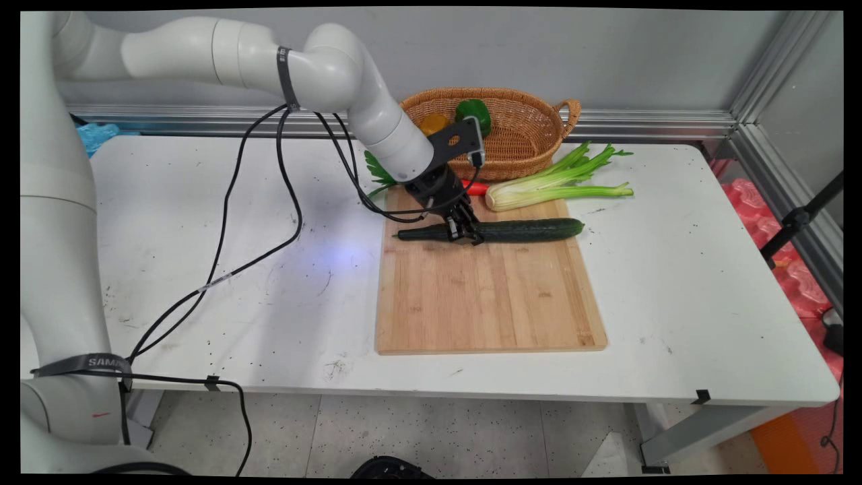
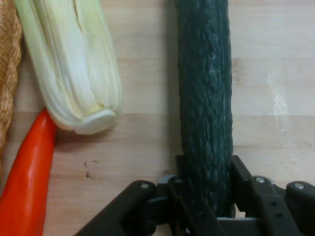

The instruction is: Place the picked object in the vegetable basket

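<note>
Main view. The gripper (image 1: 464, 230) is seen lowered onto a dark green cucumber (image 1: 518, 230), which lies lengthwise along the far end of a bamboo cutting board (image 1: 488, 296) on the white surface (image 1: 673, 283). The gripper meets the cucumber left of its middle, nearer the thin stalk end. A bunch of celery (image 1: 555, 185) lies just behind the cucumber, its cut base over the board's far edge and its leaves pointing right. A red pepper or chilli (image 1: 476, 189) is partly seen between the gripper and the celery base; which it is cannot be told. A wicker basket (image 1: 522, 131) stands at the rear against the wall, with a green bell pepper (image 1: 473, 110) and an orange one (image 1: 433, 123) inside. Green leaves (image 1: 377, 170) show behind the arm's wrist; what they belong to is hidden.

Hand view. The cucumber (image 2: 204, 98) runs straight up from between the gripper (image 2: 205, 189) fingers (image 2: 243, 182), one on each flank and both pressed to the skin: the gripper is judged closed on the cucumber. The cucumber appears to rest on the board (image 2: 275, 73). The celery base (image 2: 74, 69) lies near but apart from it, the red vegetable (image 2: 27, 182) touching or just under the celery's cut end, and basket weave (image 2: 7, 73) at the edge.

Judgement: the grasp stage appears complete, with no lift evident.
</note>
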{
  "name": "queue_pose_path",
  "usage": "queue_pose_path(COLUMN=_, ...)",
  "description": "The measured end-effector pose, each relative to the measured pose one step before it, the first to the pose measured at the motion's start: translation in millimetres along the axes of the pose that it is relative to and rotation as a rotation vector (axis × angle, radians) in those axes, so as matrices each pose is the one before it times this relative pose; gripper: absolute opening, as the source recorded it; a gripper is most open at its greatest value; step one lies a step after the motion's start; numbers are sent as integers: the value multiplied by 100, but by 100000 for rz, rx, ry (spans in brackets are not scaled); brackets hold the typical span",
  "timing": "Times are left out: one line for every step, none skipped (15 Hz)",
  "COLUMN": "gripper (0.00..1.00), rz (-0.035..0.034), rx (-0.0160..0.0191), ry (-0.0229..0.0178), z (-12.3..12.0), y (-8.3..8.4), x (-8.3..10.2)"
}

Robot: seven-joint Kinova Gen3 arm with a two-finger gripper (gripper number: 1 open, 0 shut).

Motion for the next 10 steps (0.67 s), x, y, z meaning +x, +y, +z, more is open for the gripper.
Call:
queue_pose_path(gripper=0, rz=-132, rx=-31, ry=156, z=-192, y=-18, x=95)
queue_pose_path(gripper=0, rz=-111, rx=-73, ry=123, z=-274, y=-32, x=126)
queue_pose_path(gripper=0, rz=-34, rx=-88, ry=185, z=-358, y=-43, x=195)
queue_pose_path(gripper=0, rz=-59, rx=-156, ry=204, z=-390, y=-38, x=243)
queue_pose_path(gripper=0, rz=24, rx=-113, ry=161, z=-269, y=-21, x=182)
queue_pose_path(gripper=0, rz=84, rx=-340, ry=290, z=-474, y=-30, x=332)
queue_pose_path(gripper=0, rz=167, rx=-255, ry=282, z=-405, y=-32, x=297)
queue_pose_path(gripper=0, rz=226, rx=-273, ry=389, z=-429, y=-41, x=365)
queue_pose_path(gripper=0, rz=462, rx=-263, ry=556, z=-596, y=-94, x=517)
queue_pose_path(gripper=0, rz=463, rx=-15, ry=652, z=-597, y=-223, x=547)
